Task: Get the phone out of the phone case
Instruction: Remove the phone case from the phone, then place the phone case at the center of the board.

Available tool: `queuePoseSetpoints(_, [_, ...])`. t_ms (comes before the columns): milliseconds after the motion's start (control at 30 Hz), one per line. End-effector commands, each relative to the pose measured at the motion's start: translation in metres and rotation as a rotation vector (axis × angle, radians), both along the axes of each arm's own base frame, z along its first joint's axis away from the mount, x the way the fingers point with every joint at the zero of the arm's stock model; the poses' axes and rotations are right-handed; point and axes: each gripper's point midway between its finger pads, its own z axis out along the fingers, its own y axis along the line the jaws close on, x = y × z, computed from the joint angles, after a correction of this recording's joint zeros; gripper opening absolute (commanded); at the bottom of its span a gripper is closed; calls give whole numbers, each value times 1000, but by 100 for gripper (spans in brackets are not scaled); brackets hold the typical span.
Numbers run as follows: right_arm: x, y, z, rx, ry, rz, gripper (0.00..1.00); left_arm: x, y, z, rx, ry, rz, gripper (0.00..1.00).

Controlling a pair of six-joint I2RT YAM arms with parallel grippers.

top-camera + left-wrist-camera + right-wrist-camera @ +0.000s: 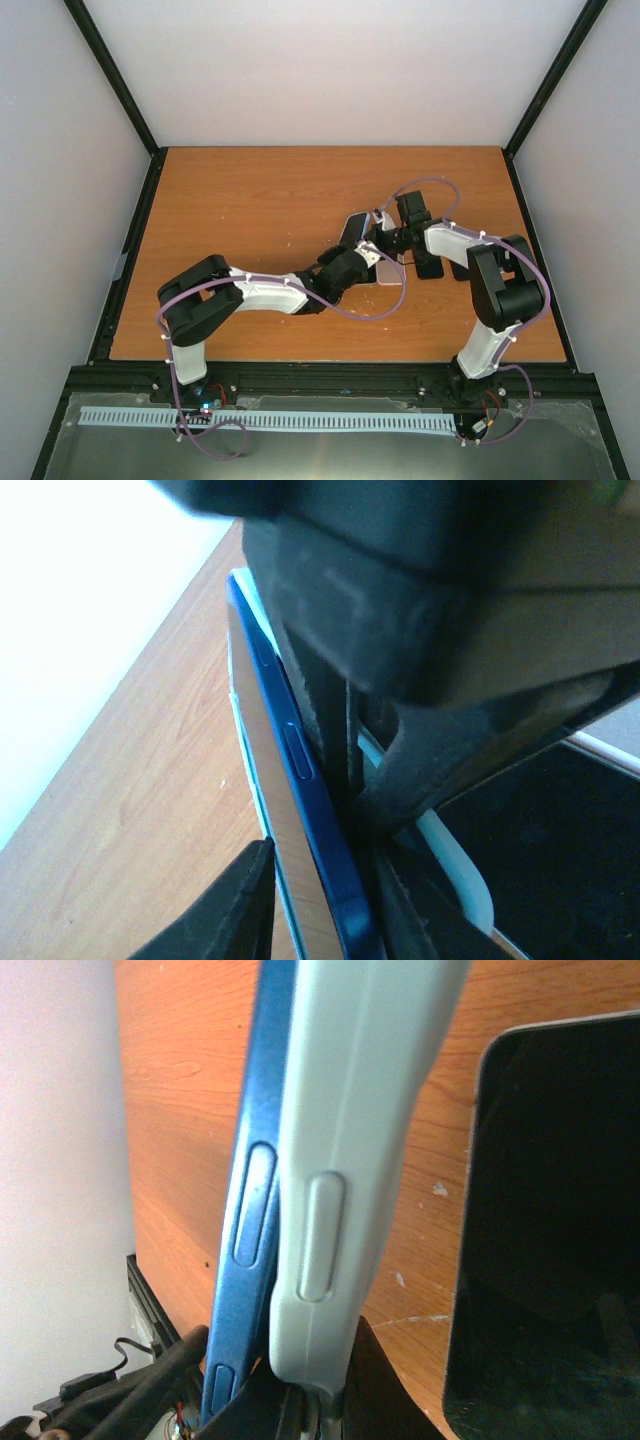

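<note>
Right wrist: blue phone (255, 1190) edge out beside pale grey-green case (340, 1110), side buttons showing; right fingers (372, 1390) pinch case, left fingers (235, 910) closing on phone.

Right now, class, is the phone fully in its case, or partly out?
Partly out. The phone shows its blue edge and button bare beside the case, not under its button cover.

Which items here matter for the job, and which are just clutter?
Job:
- phone, blue
- case, pale, partly off the phone

Clutter:
- black slab, flat on the table
</note>
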Motion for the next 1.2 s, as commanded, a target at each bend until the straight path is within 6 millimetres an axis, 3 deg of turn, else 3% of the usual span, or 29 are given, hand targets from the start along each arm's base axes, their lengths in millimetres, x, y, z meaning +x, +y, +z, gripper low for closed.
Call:
queuePoseSetpoints(0, [-9,8,15,86,8,51,3,12,18,11,55,-97,77,16])
queuePoseSetpoints(133, [-9,8,16,90,9,52,3,12,20,16,34,-100,97,1])
queuePoseSetpoints(267, [-7,6,16,82,0,46,3,11,25,32,-28,-120,128,0])
queuePoseSetpoints(400, [-2,-4,6,-11,-37,25,3,13,35,66,-154,-145,174,0])
queuePoseSetpoints(633, [18,-46,-17,-330,-159,-52,3,35,86,107,-312,-119,364,0])
queuePoseSetpoints(800, [20,-47,-9,-338,-188,-44,3,33,116,126,-415,-103,418,0])
queuePoseSetpoints(900, [19,-37,6,-269,-219,-14,3,29,124,114,-399,-67,448,0])
queuePoseSetpoints(1033, [6,-19,26,-124,-242,52,3,20,146,73,-291,-8,552,0])
queuePoseSetpoints(1167, [-7,-1,27,-43,-197,123,3,4,172,50,-220,49,660,0])
